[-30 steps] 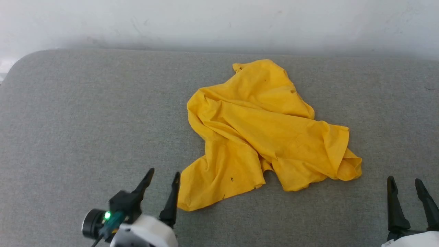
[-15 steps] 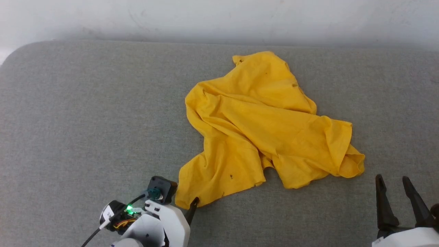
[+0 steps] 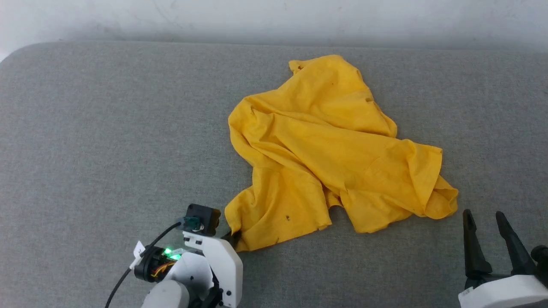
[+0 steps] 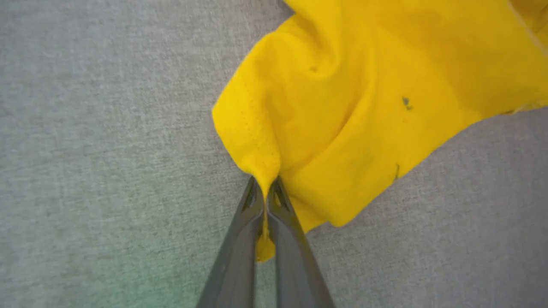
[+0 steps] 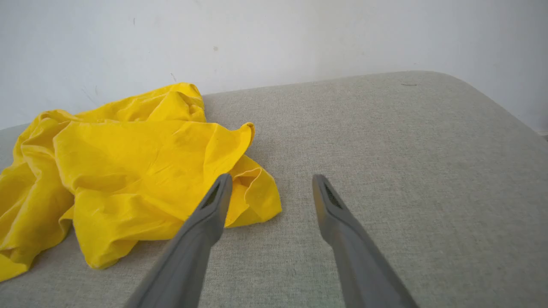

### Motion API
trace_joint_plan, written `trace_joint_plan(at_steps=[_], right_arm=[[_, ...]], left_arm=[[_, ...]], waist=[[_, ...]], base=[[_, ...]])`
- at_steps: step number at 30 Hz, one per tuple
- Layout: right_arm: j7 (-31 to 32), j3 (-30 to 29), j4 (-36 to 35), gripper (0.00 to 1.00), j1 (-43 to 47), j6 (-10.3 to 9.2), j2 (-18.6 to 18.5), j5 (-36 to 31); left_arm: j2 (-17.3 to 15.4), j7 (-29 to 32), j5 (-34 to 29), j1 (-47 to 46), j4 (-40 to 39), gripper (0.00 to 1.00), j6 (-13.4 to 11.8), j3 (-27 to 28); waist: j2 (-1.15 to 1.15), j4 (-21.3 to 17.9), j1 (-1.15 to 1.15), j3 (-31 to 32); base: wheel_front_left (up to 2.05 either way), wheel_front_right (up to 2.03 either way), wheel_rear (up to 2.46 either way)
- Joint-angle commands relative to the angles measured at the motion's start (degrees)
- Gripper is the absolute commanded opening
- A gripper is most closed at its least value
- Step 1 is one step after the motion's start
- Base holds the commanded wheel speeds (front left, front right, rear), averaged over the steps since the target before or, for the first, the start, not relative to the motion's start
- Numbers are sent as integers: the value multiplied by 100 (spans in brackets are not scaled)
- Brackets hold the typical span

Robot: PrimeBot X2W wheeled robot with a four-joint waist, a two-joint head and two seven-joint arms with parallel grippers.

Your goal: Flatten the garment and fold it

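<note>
The garment is a bright yellow T-shirt lying crumpled in the middle of the grey cushion. Its print is hidden. My left gripper is at the garment's near left corner. In the left wrist view this gripper is shut on a pinched fold of the yellow hem. My right gripper stands open at the lower right, just off the garment's right edge. In the right wrist view the open right gripper is above bare cushion, with the garment to its left.
A pale wall runs along the cushion's far edge. The cushion's rounded corners show at the far left and, in the right wrist view, at the far right. Bare grey fabric stretches left of the garment.
My left gripper moved onto the garment's near corner and shut on it. The head camera tilted, shifting the whole picture. The right gripper stays open.
</note>
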State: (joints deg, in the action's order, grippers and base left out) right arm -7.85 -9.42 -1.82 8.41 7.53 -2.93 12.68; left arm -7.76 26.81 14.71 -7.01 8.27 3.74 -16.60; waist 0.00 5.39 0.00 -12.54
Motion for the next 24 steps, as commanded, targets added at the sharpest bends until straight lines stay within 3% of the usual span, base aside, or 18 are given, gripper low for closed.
trace_joint_plan(at_steps=[1,4,10,18,24], right_arm=[[-56,3,42,100,-75,-4,5,27],[-60,-1,82,100,-97,-4,5,19],[-11,-8,91,100,-85,-4,5,-18],[110,-77,5,100,14,-4,5,-68],[199,-135,-41,100,76,-4,5,-95]], left_arm=[[106,-52,103,48,202,0,11,-44],[212,-301,289,-1,116,0,-44,70],[340,-725,731,140,-303,0,-393,517],[7,-1033,1132,1092,-993,0,-953,1665],[-30,-1307,1391,1711,-1358,0,-1255,2374]], waist=[[0,14,0,24],[0,39,0,98],[0,134,0,268],[0,313,0,333],[0,441,0,362]], base=[[0,0,0],[0,0,0],[0,0,0],[0,0,0],[0,0,0]])
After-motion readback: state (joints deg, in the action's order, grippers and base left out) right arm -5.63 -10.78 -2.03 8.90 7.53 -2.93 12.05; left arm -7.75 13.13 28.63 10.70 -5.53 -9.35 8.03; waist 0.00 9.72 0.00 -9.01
